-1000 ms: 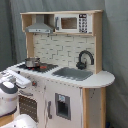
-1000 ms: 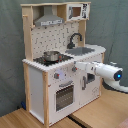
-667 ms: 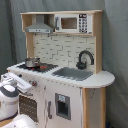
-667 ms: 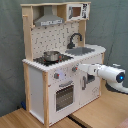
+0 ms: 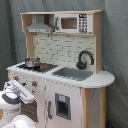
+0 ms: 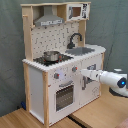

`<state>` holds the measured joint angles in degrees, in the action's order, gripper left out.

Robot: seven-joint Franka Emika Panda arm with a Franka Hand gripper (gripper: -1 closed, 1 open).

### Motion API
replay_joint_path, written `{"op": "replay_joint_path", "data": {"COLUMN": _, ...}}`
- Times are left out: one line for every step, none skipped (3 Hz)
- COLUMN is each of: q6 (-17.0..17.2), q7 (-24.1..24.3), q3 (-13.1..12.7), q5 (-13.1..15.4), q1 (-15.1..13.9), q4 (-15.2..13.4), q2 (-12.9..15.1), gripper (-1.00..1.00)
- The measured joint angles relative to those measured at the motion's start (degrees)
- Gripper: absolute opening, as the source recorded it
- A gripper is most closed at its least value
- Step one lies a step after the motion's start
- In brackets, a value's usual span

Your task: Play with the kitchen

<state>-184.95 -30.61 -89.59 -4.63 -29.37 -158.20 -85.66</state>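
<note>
robot arm (image 6: 107, 78): glossy white rounded casing, tapering link, with a dark band and blue accent near the joint; bulbous white segments (image 5: 11, 102).

1. The kitchen (image 5: 70, 75) (image 6: 60, 65) stands upright, white with light-wood sides.
2. Hood and microwave sit on top; below are the black stovetop, grey sink and black faucet.
3. Its oven door is closed.

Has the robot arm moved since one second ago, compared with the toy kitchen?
Yes. In the second exterior view the arm has moved down and slightly toward the second exterior view's right, and its tip is now lower, beside the oven door.
</note>
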Motion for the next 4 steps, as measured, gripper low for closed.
{"op": "replay_joint_path", "data": {"q6": 0.1, "q7": 5.5, "q3": -2.1, "q5": 0.0, "q1": -1.0, "q4": 0.0, "q2": 0.0, "gripper": 1.0}}
{"op": "replay_joint_path", "data": {"q6": -4.2, "q7": 6.1, "q3": -1.5, "q5": 0.0, "q1": -5.4, "q4": 0.4, "q2": 0.9, "gripper": 1.0}}
{"op": "replay_joint_path", "data": {"q6": -9.1, "q7": 4.3, "q3": -0.1, "q5": 0.0, "q1": -8.2, "q4": 0.5, "q2": 1.0, "gripper": 1.0}}
{"op": "replay_joint_path", "data": {"q6": -13.9, "q7": 2.5, "q3": 0.7, "q5": 0.0, "q1": -11.0, "q4": 0.9, "q2": 1.6, "gripper": 1.0}}
